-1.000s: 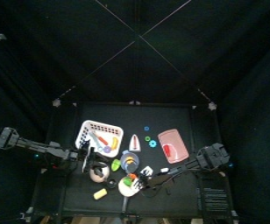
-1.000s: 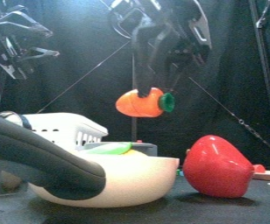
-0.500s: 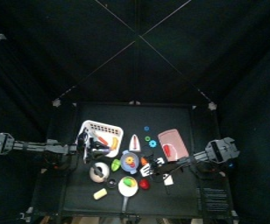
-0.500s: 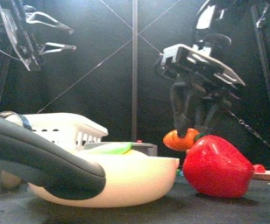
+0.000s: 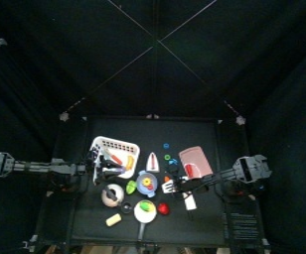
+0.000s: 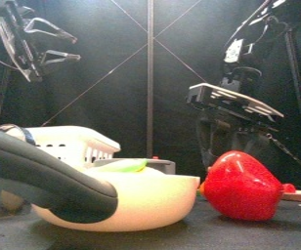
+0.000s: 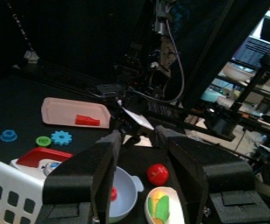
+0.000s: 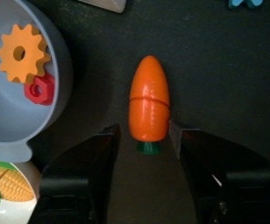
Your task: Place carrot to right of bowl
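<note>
Right arm's fingers [image 8: 145,162] point down, spread apart, straddling the lying carrot [image 8: 149,94].

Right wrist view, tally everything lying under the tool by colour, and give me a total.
Orange: 2, the carrot and the gear
Red: 1, the small ring piece
Grey-blue: 1, the dish
Yellow: 1, the corn cob
Blue: 1, the piece at the edge
Pale: 2, the slab at the edge and the white pan
Total: 8

bare table [image 8: 208,79] beside carrot [image 8: 151,94], grey bowl [image 8: 15,96] probably close alongside
</note>
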